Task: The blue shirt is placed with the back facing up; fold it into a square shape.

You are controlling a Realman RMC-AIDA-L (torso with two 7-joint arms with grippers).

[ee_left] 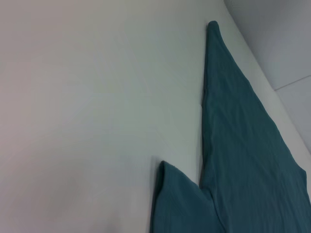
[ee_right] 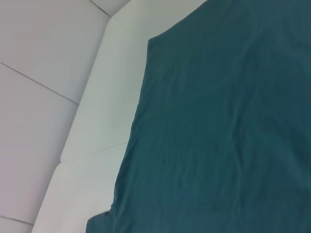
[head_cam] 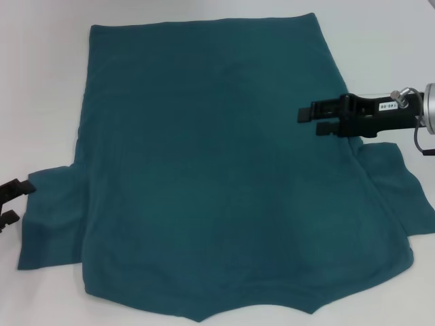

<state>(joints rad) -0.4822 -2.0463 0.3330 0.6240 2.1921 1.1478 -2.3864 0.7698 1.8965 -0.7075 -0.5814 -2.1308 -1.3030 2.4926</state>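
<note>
White matte table (head_cam: 41, 102), smooth and bare around the cloth; pale wall panels with thin seams show beyond its edge in both wrist views.

Shirt (head_cam: 211, 176) lies flat on the table, spread wide, filling most of the head view. Soft dark teal knit, matte, plain side up, faint shallow wrinkles across the body. Hem end is far from the robot, straight-edged; neck end is near, with a curved, scalloped edge. Both short sleeves stick out sideways as stubby flaps, the left one slightly rumpled.

Right gripper (head_cam: 304, 121), black and angular on a silver wrist, reaches in from the right over the shirt's right edge, above the sleeve. Its two fingers stand spread with a gap between them, nothing in it.

Left gripper (head_cam: 15, 202), black, sits at the frame's left edge just beside the left sleeve tip; fingers apart, holding nothing.
</note>
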